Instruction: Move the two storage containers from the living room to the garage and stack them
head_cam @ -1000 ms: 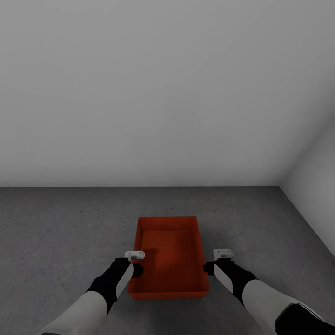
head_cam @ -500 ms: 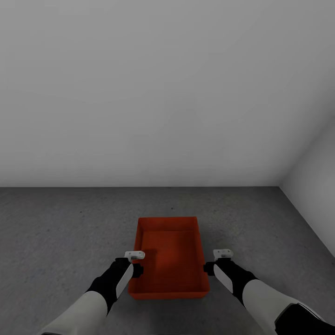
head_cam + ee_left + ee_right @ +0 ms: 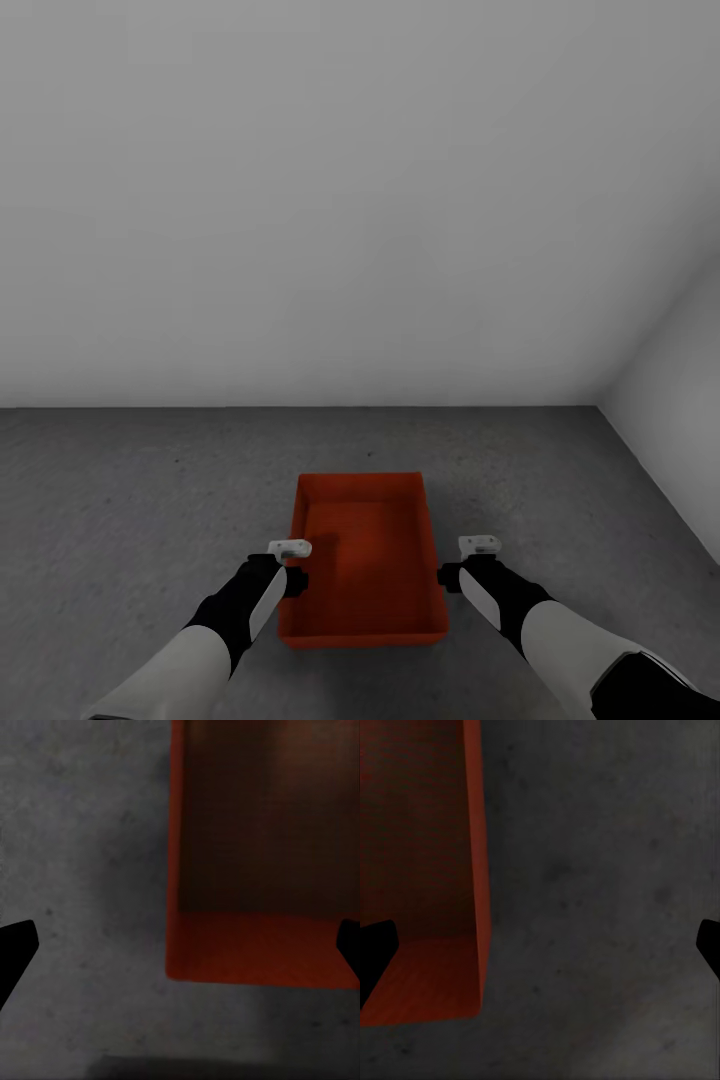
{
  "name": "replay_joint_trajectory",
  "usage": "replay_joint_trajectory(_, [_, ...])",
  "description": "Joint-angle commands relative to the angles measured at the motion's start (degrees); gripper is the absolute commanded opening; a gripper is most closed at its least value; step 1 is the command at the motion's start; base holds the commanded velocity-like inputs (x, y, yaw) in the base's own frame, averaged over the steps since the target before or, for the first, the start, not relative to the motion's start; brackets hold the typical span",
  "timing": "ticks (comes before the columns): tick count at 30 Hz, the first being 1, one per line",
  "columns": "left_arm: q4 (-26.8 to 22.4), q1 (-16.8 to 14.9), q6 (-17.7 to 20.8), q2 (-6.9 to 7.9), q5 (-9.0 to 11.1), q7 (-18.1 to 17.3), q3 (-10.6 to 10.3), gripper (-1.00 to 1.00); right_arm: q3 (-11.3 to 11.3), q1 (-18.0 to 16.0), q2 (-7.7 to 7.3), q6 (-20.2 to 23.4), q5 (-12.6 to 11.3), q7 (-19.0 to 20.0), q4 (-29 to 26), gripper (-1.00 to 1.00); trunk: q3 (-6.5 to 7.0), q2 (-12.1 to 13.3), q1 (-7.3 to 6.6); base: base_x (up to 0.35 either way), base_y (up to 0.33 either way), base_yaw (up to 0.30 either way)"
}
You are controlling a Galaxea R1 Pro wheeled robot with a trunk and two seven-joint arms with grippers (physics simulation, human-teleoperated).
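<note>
- A red-orange storage container [image 3: 365, 560] is seen in the head view resting on the dark grey speckled floor [image 3: 130, 500] of the garage, open side up, its long axis running away from the robot.
- The container lies between the two grippers: the left gripper [image 3: 291, 566] is placed above one long wall, and the right gripper [image 3: 462, 562] just outside the opposite long wall.
- Whether either gripper touches its wall cannot be told from the head view.
- In the left wrist view, the left gripper [image 3: 180, 945] is shown with its dark fingertips [image 3: 15, 945] spread wide apart; a corner and a low wall of the container [image 3: 255, 870] lie beneath it, partly between the fingers, with nothing clamped.
- In the right wrist view, the right gripper [image 3: 540, 945] is likewise shown with fingertips [image 3: 375, 949] far apart; a long wall of the container [image 3: 476, 870] and bare floor [image 3: 607, 885] lie beneath it, and nothing is held.
- Plain pale grey walls [image 3: 350, 200] are seen beyond the grippers, meeting in a corner on the right-gripper side.
- The container's interior is seen bare.
</note>
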Motion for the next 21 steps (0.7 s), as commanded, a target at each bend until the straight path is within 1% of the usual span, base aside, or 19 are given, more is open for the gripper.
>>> replay_joint_trajectory(1, [-0.09, -0.01, 0.24, 0.04, 0.6, 0.47, -0.36, 1.0, 0.33, -0.02, -0.03, 0.28, -0.38, -0.37, -0.12, 1.0, 0.14, 0.4, -0.23, 0.0, 0.0, 0.0])
replay_joint_trajectory(21, [-0.04, -0.01, 0.16, 0.04, 0.6, 0.47, -0.4, 1.0, 0.34, -0.02, -0.03, 0.28, -0.38, -0.39, -0.12, 1.0, 3.73, 8.42, -4.63, 0.0, 0.0, 0.0])
